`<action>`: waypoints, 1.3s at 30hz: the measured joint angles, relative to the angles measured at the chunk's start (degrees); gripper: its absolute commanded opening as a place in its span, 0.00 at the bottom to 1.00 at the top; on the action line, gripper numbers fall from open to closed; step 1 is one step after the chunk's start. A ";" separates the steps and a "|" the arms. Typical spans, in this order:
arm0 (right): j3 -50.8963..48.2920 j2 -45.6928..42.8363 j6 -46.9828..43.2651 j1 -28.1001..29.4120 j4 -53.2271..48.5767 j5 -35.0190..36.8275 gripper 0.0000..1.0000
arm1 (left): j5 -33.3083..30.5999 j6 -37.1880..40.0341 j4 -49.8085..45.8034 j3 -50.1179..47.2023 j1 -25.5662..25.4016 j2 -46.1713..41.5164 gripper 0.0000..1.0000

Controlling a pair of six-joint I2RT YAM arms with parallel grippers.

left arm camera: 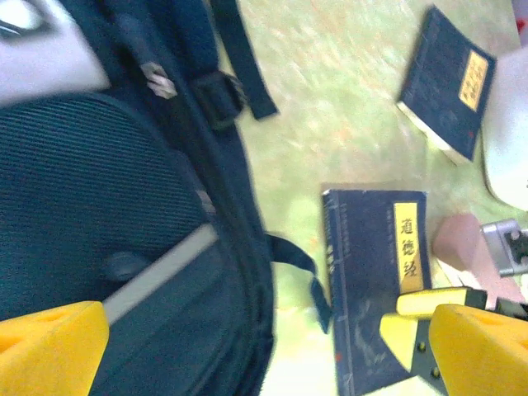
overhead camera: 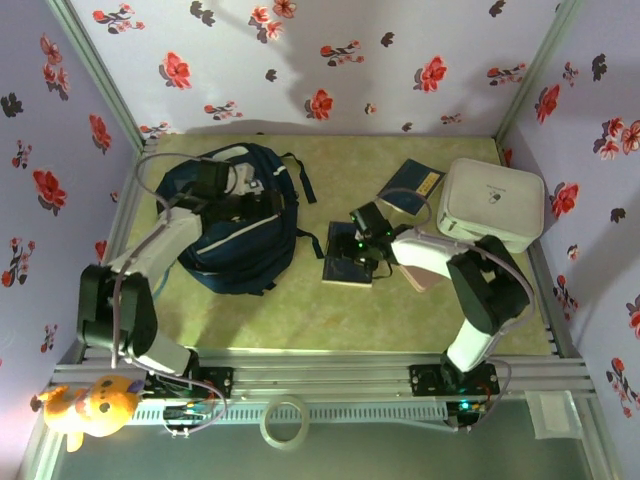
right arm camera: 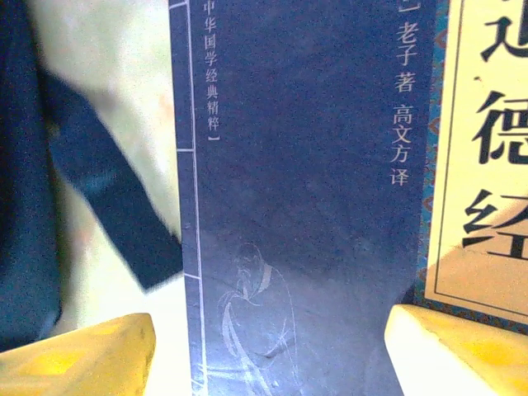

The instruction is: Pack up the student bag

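Two yellow left fingers (left arm camera: 51, 346) stand wide apart with nothing between them, hovering over the student bag (left arm camera: 99, 231), a large navy-blue fabric backpack with a grey stripe and dark straps. We see the bag lying flat on the left half of the green tabletop (overhead camera: 300, 320), under the left arm's wrist. The right fingers (right arm camera: 462, 351), also yellow, are spread open above a dark blue paperback book (right arm camera: 313, 165) with a yellow title label. One finger sits past the spine side and the other over the cover, and we cannot tell whether either touches it. A dark strap (right arm camera: 107, 206) of the bag lies just beside the book's spine. From above, we find this book just right of the bag, near the tabletop's middle. A second dark blue book (overhead camera: 410, 185) lies farther back, near a white rounded-square box (overhead camera: 493, 203) at the right rear. A pink object (left arm camera: 458, 239) lies just beside the first book, under the right arm. By the arms' bases we see an orange-yellow plush toy (overhead camera: 95, 405) and a roll of tape (overhead camera: 285, 420).
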 measured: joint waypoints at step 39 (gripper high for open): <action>-1.38 -3.98 1.44 -6.21 -12.02 13.20 0.36 | -2.86 -20.44 3.91 6.34 -22.67 23.17 0.55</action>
